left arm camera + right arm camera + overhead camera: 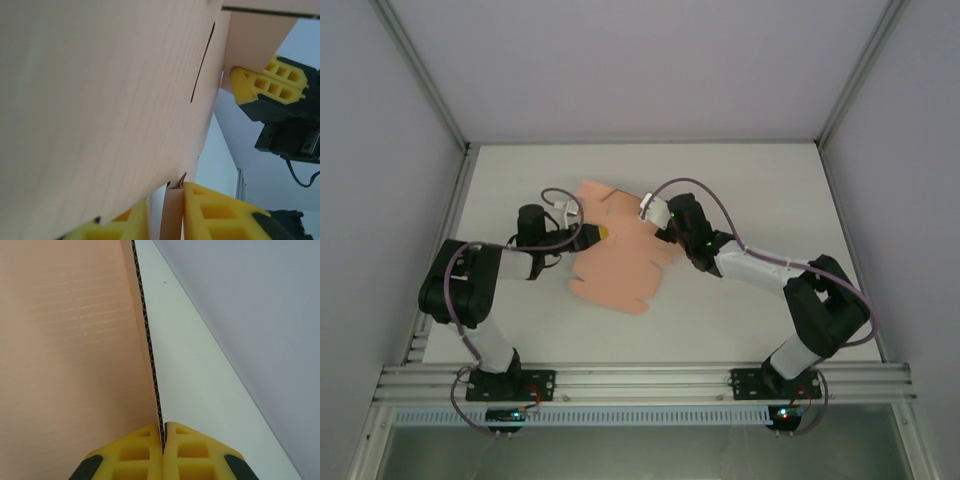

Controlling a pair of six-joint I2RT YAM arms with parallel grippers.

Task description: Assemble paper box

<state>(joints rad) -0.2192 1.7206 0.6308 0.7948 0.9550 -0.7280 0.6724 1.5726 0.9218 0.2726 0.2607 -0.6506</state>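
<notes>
Paper box blank [620, 265] spans mid-frame, long axis top to bottom; left claw [600, 233] clamps its left edge, right claw [658, 228] its far edge.

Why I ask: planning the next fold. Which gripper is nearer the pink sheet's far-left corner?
Left. The left gripper clamps the paper box on its left edge, just short of the far-left corner; the right gripper clamps the far edge.
</notes>
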